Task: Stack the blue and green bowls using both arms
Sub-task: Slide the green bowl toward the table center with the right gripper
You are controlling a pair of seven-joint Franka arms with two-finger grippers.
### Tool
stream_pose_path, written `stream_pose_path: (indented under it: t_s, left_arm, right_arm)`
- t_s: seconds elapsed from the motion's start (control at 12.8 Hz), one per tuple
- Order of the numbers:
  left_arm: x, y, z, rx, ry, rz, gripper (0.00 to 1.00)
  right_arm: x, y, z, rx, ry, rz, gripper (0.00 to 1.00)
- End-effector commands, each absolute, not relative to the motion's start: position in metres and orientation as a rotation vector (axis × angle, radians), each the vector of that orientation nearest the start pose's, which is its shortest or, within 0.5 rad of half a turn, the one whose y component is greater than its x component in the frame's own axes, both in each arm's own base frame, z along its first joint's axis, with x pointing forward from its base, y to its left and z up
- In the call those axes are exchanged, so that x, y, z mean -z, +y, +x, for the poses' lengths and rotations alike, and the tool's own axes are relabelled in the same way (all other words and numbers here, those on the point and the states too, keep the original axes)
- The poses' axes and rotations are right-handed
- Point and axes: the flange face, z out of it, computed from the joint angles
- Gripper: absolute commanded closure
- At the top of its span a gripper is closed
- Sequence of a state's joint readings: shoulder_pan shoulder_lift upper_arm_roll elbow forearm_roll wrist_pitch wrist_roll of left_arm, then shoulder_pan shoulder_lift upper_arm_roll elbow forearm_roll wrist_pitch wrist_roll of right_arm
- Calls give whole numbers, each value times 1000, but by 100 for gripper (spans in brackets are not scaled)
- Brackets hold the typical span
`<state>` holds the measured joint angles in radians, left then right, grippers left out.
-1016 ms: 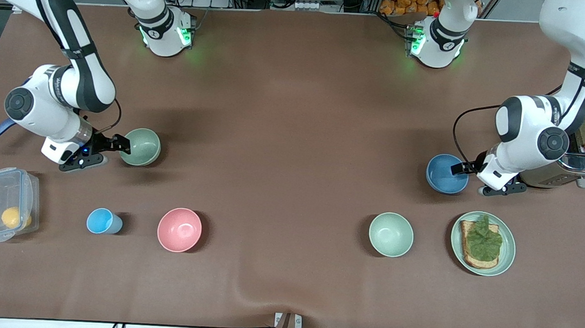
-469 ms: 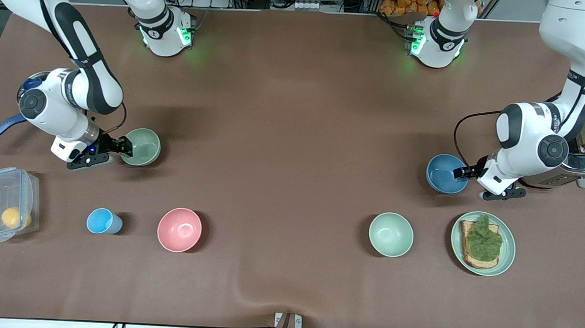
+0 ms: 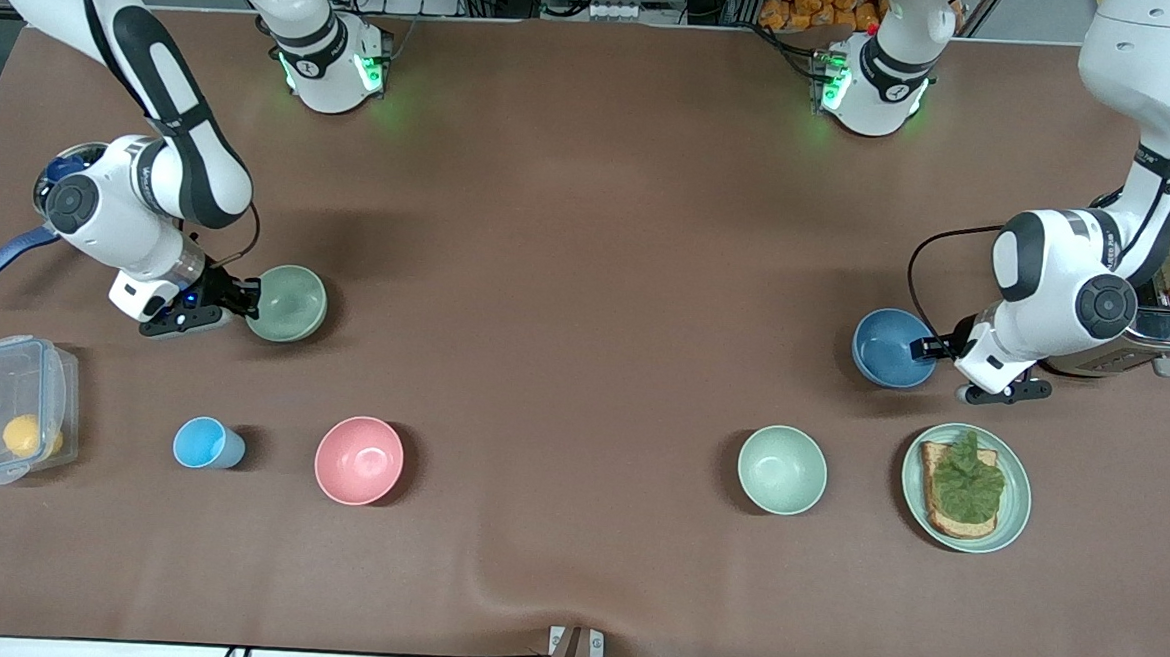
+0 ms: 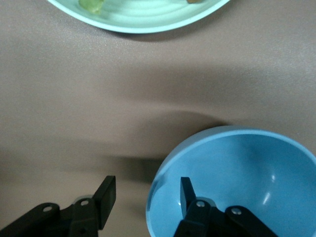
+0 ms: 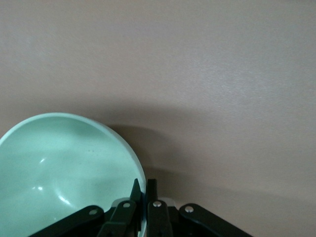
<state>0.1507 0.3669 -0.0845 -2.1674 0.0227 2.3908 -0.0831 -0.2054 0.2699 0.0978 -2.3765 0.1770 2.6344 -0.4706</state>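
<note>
Medium-blue bowl (image 3: pixel 887 346), dull sage-green bowl (image 3: pixel 289 303), paler mint bowl (image 3: pixel 782 469), pink bowl (image 3: pixel 359 460), light-blue cup (image 3: pixel 202 443), mint plate (image 3: pixel 1014 511), plain brown counter (image 3: pixel 588 269).

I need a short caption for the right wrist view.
Right gripper shut on the green bowl rim, above the brown table.

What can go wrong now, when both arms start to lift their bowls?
1. The right gripper is shut on only the thin rim of the green bowl, so the bowl may tilt or slip.
2. The left gripper straddles the rim of the blue bowl with its fingers not yet shut on it; lifting now may leave the bowl on the table.
3. The toaster stands close beside the left arm.
</note>
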Motion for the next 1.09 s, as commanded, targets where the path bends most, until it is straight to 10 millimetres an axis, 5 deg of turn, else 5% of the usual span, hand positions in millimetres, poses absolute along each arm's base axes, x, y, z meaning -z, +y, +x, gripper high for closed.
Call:
stream_pose_path:
  t_s: [0.0,0.23,0.62,0.86,1.02]
  left_arm:
    - [-216,38,553,-211,-175,-3133,46]
    - [-221,39,556,-204,-173,-3133,56]
    - [-218,38,555,-211,-170,-3133,72]
    - [-218,38,555,-211,-173,-3133,97]
    - [-221,38,556,-204,-173,-3133,100]
  right_arm:
    - [-221,-21,505,22,-192,-2938,100]
    - [-244,41,513,17,-13,-2929,100]
    - [-292,211,507,-7,351,-2880,100]
    - [-299,266,492,-30,493,-2850,100]
    - [-298,304,480,-41,610,-2844,100]
